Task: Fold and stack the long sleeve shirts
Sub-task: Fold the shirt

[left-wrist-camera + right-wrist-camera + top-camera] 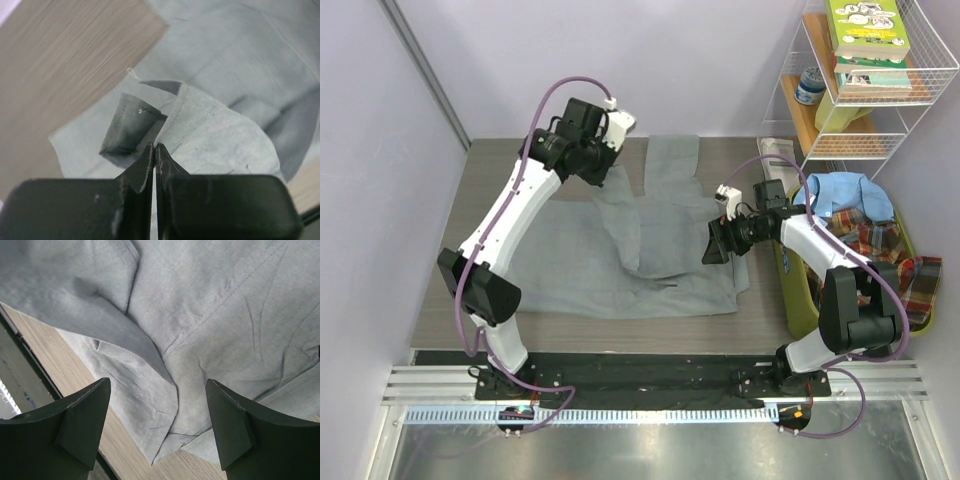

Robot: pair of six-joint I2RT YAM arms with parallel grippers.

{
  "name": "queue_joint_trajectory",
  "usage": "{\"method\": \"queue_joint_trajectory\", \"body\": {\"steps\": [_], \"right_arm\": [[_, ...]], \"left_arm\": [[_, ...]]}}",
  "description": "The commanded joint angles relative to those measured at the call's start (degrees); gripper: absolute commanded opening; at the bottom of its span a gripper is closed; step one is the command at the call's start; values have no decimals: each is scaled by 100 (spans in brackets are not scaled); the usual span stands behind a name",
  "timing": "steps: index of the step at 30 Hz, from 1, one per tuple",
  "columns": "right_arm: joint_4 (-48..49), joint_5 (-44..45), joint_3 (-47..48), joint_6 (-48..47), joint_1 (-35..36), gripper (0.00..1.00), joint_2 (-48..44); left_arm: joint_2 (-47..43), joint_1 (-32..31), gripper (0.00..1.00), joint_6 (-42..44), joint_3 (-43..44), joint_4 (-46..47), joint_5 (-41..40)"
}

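Grey shirt (620, 262) lies spread on desk (448, 275). Left gripper (155, 150) is clamped on its hem fold. Right gripper (157, 386) is apart over the right edge. Cloth looks light and limp, so grab hems or seams.

Grey shirt (580, 265) spread flat-ish mid-table (490, 165), wrinkled, collar end twd rt. One part's lifted off the surface at back middle, hanging in a fold. Light blue shirt (845, 192) and red-green plaid shirt (885, 250) crumpled together at rt, well apart from it.
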Motion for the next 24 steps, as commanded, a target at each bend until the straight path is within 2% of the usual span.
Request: {"method": "queue_joint_trajectory", "body": {"steps": [1, 6, 12, 18, 22, 24], "right_arm": [[262, 162, -45, -38, 1, 81, 62], [315, 215, -81, 6, 106, 79, 176], [438, 338, -142, 42, 247, 74, 281], [499, 663, -212, 86, 466, 69, 449], [579, 997, -300, 156, 590, 61, 528], [596, 1207, -309, 217, 581, 61, 572]], "left_arm": [[9, 258, 0, -2193, 137, 798, -1798], [343, 355, 0, -3177, 699, 719, -3220], [598, 355, 0, -3777, 604, 534, -3857], [484, 390, 0, -3549, -240, 1166, -3314], [379, 469, 0, -2979, -670, 1685, -2304], [282, 470, 0, -2768, -803, 1991, -1759]]}}
